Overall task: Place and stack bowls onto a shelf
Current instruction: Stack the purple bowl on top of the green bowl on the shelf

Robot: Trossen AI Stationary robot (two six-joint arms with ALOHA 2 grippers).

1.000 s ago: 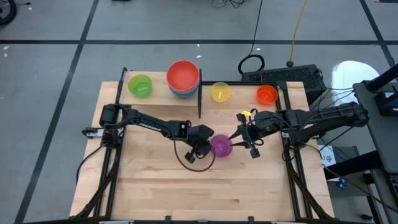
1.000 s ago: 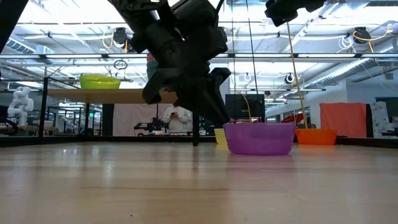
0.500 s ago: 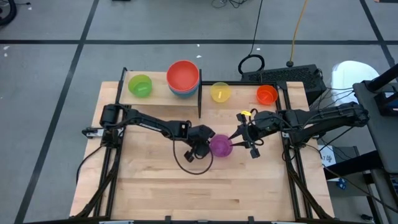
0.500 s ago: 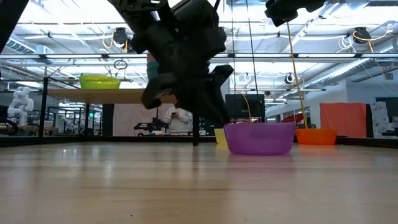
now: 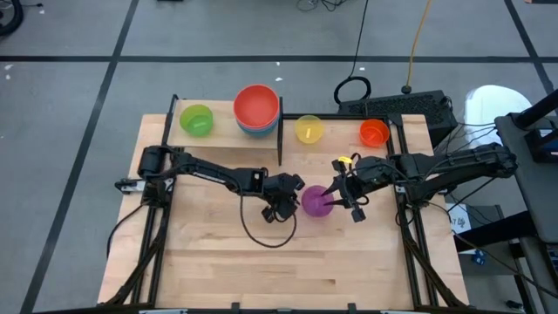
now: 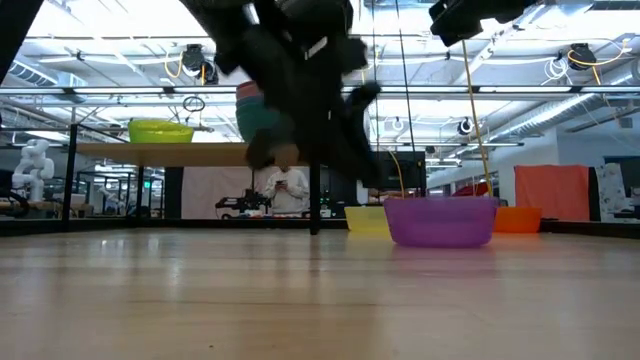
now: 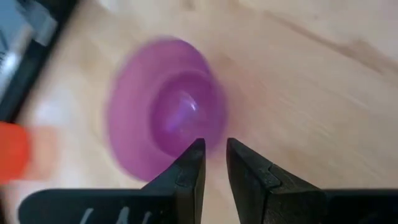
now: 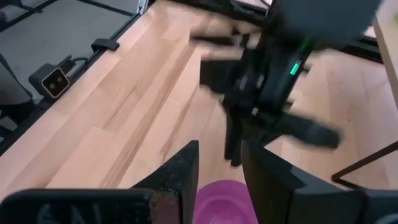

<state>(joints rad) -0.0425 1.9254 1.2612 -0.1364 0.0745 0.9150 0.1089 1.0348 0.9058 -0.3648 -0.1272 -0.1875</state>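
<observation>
Purple bowl point(image 5: 315, 200) upright on the table point(image 5: 218, 253), just right of centre; in the low view resting flat on the wood, in front of the yellow bowl point(image 6: 367, 219) and orange bowl point(image 6: 516, 219). Left gripper point(image 5: 289, 197) close at the purple bowl's nine o'clock; fingers point(image 7: 189, 168) set narrow with a slim gap, tips at the bowl's near rim, nothing seen between them; contact with the rim cannot be told. Right gripper point(image 5: 332, 197) at the bowl's three o'clock; fingers point(image 8: 184, 168) narrowly parted above the purple rim, whether pinching it cannot be told. Shelf point(image 5: 228, 129) toward twelve o'clock from the table's centre; green bowl point(image 5: 196, 119) on its left part; red bowl point(image 5: 256, 105) nested on a blue one on its right part. Person standing in the room behind, low view.
</observation>
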